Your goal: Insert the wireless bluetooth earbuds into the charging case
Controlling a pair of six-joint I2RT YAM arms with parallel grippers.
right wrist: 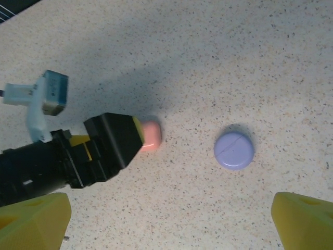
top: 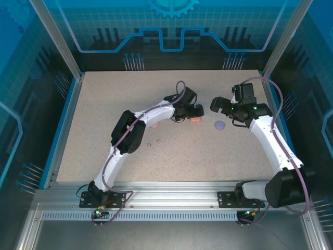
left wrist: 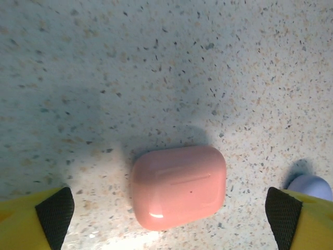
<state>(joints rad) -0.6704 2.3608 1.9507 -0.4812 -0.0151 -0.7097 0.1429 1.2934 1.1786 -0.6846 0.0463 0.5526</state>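
The pink charging case (left wrist: 179, 186) lies flat and closed on the speckled surface (left wrist: 156, 62), its lid seam facing up. In the left wrist view it sits about midway between the left fingers (left wrist: 52, 216). These are spread wide, with bare surface showing on both sides of the case, so they touch nothing and hold nothing. In the right wrist view one black, yellow-padded left finger stands right in front of the case and hides its near end. From that angle I cannot tell whether the pad brushes the case.

The round purple case (right wrist: 234, 150), also closed, lies just beside the pink one toward the right arm. In the left wrist view its edge peeps out past the right-hand pad. It rests ahead of the right fingers (right wrist: 36, 221), nearer the right-hand one. These too are splayed apart and empty, hanging above the surface.

From the top camera, two tiny pale specks that look like earbuds (top: 150, 145) lie loose on the surface near the left arm's elbow. They are well apart from both cases and from both sets of fingers, and too small for their colour to be read. A small pinkish shape (top: 155, 125) shows at the edge of the left forearm, but what it is cannot be made out.
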